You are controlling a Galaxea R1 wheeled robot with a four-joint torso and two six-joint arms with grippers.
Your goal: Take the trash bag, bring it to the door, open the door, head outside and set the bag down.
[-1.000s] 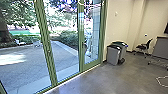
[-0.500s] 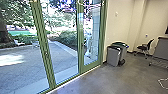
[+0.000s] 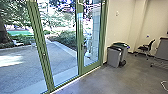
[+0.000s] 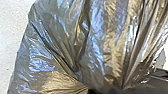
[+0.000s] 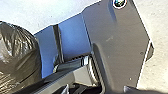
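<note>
A shiny black plastic trash bag [image 4: 97, 37] bulges close to the Galaxea R1's left wrist indoors, its pleats drawing together toward a narrow neck, as the robot faces a tall green-framed glass door [image 3: 90, 69]. The left arm looks to be the nearer one and probably bears the load, though whether the left claw is open or closed on the plastic cannot be told. The right claw's state is equally unclear. The bag's long axis cannot be made out either.

What counts for the coming move is the door's small dark handle [image 3: 83, 46], roughly straight ahead across the smooth grey floor [image 3: 100, 80], on the upright edge away from the beige wall [image 3: 120, 30]. The door appears shut, and the bag is still to go out.

The head view gives the route: glass, sill and a paved yard [image 3: 20, 70] beyond, with two grey bins [image 3: 114, 57] standing against the wall to the right. The left wrist view gives the gathered pleats close up; the right wrist view gives the bag's rounded side next to the robot's own dark plate [image 5: 117, 50]. Swinging plastic could snag on the frame.
</note>
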